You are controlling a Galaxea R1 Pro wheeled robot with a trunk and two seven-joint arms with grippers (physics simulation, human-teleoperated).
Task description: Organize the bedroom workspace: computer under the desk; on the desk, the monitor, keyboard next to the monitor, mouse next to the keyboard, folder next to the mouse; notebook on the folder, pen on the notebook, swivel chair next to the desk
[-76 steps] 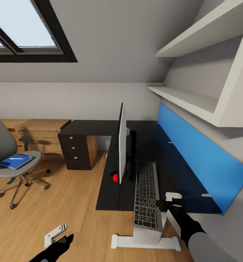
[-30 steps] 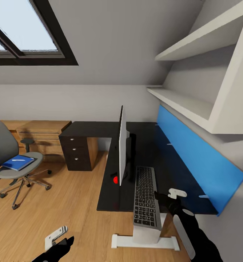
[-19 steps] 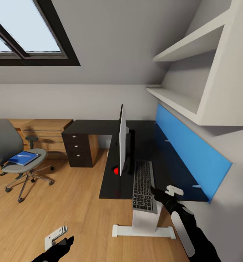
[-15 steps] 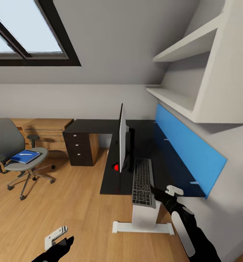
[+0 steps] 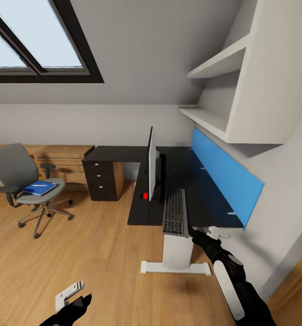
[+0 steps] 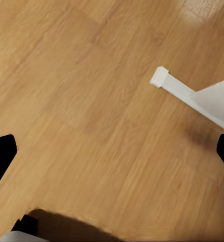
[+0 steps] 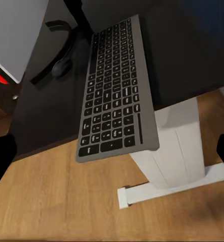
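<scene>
The view has pulled back from the bench (image 5: 200,199). The keyboard (image 5: 175,212) at centre overhangs its near edge; the right gripper (image 5: 204,234), fingers spread, has let go. The notebook (image 5: 40,188) awaits at left.

We've got the left gripper (image 5: 74,294) low at our left side, arm mostly out of the head view, dark wrist with a white bracket on top. In its wrist camera the two black fingertips (image 6: 1,156) sit at opposite edges, jaws spread wide, nothing between them. Right arm is stretched forward and slightly inward, white panel along the black forearm, right gripper (image 5: 209,235) at its far end. Its wrist camera shows the dark fingers (image 7: 0,156) far apart too, jaws wide, grasping nothing.
</scene>
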